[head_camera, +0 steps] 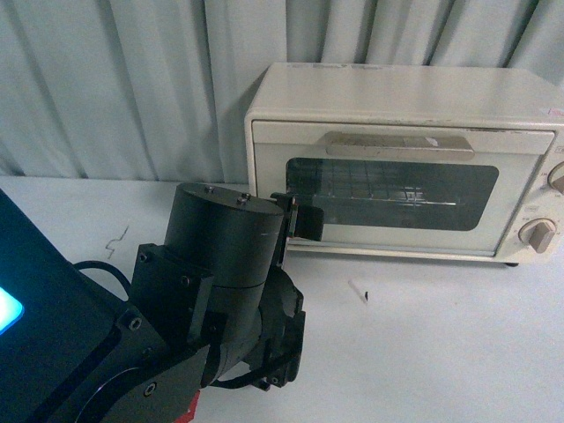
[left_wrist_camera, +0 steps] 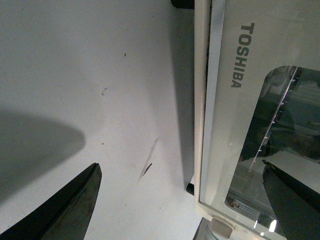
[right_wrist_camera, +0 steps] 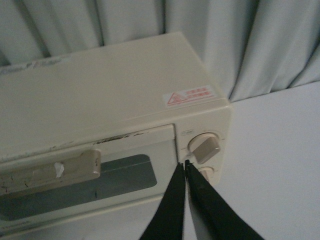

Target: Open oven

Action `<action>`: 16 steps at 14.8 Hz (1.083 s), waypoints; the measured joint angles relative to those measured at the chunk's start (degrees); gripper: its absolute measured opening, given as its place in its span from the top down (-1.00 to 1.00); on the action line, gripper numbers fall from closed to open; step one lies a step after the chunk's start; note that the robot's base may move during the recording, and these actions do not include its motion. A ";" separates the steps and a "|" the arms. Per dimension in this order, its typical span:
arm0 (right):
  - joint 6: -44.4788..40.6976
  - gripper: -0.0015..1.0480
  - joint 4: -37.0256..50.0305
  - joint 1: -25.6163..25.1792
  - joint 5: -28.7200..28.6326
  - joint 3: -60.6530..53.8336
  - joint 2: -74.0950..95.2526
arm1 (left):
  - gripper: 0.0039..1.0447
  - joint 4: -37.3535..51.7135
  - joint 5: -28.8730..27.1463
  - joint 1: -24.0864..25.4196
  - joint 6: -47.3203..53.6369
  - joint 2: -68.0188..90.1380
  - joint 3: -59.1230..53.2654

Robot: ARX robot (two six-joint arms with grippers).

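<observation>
Toshiba toaster oven (head_camera: pixel 397 159) sits closed on the white table (head_camera: pixel 441 335), against the curtain (head_camera: pixel 106 88). Left gripper (left_wrist_camera: pixel 180 170) is spread wide at the door's lower corner; right gripper (right_wrist_camera: pixel 184 165) is pinched together, empty, by the upper knob (right_wrist_camera: pixel 205 147).

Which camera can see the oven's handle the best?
The front view: the whole handle shows, straight across the closed door of the oven. The right wrist view sees it from above, cut off at the picture's edge. The left wrist view shows the door's side and window, no clear handle.
</observation>
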 joint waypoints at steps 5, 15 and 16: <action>-0.46 0.96 2.29 5.55 -5.11 18.10 24.72 | -0.88 0.00 0.00 0.00 0.00 0.00 0.00; 2.32 0.96 2.93 5.90 -5.73 19.54 27.96 | -0.88 0.00 0.00 0.00 0.00 0.00 0.00; 2.84 0.96 3.32 5.92 -5.70 19.54 28.26 | -0.88 0.00 0.00 0.00 0.02 0.00 0.00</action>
